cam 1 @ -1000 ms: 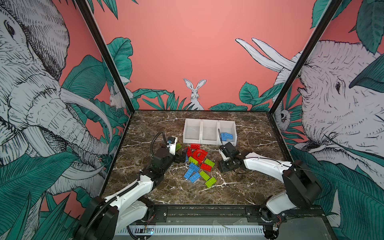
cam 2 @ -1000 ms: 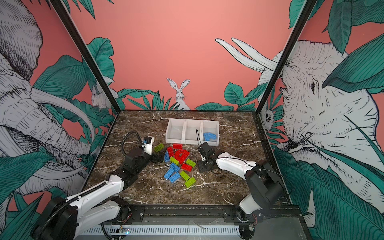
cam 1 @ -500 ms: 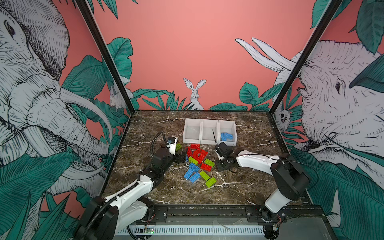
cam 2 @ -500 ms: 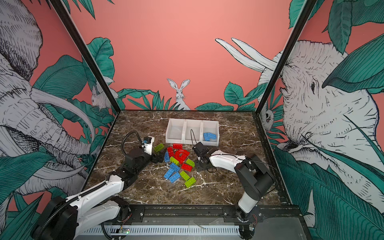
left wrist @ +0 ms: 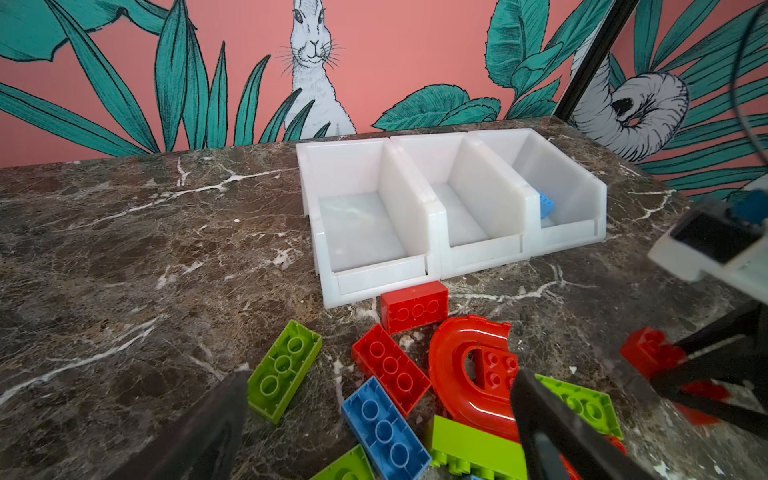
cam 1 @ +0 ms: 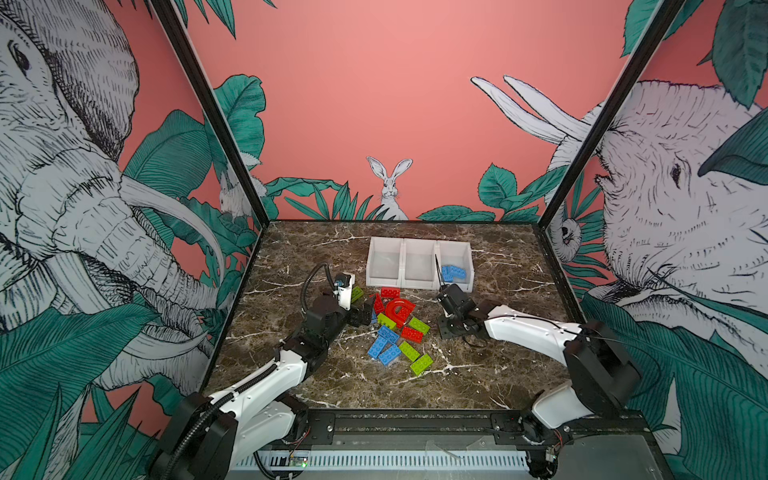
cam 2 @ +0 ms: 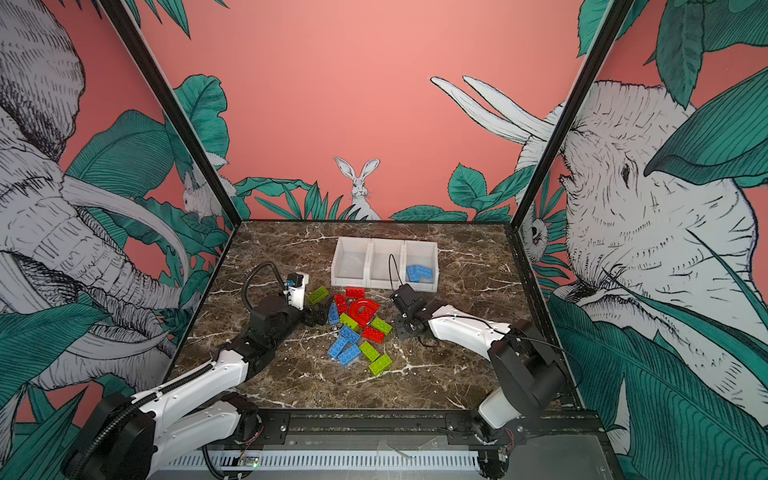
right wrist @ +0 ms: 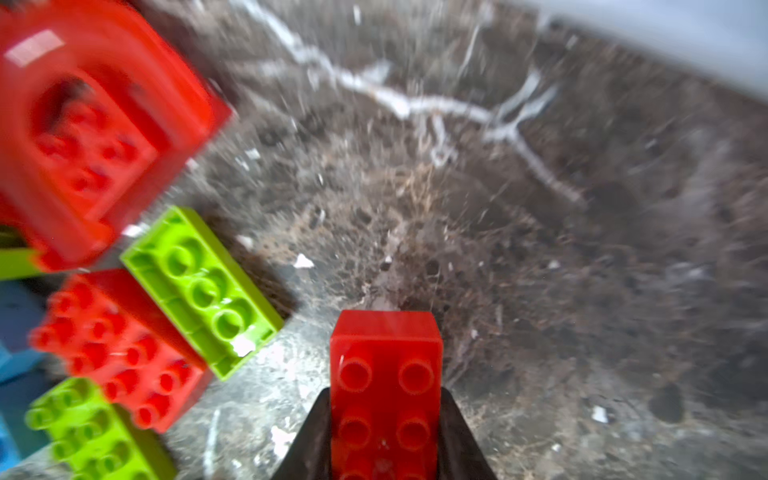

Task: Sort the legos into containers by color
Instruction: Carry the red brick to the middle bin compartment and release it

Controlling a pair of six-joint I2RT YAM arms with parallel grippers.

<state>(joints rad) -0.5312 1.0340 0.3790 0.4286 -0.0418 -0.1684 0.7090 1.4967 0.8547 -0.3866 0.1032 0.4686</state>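
Left gripper (left wrist: 380,399): jaws wide, empty, low at pile's left edge. Pile (cam 1: 399,328): red, blue and green bricks loose before bins (cam 1: 384,249). Right bin holds blue bricks (cam 1: 453,272); other two bare. Right gripper (right wrist: 384,415): clamped on red brick (right wrist: 386,353), just right of pile. Advice: lift straight, clear neighbours, choose bare bin, release low.

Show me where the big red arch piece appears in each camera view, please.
Top view: red arch piece in the pile, before the containers.
Top view: same spot.
Left wrist: sharp, next to a flat red brick, arch at.
Right wrist: blurred, apart from the held red brick.
Shared landmark: the lime brick lying hollow side up beside it.
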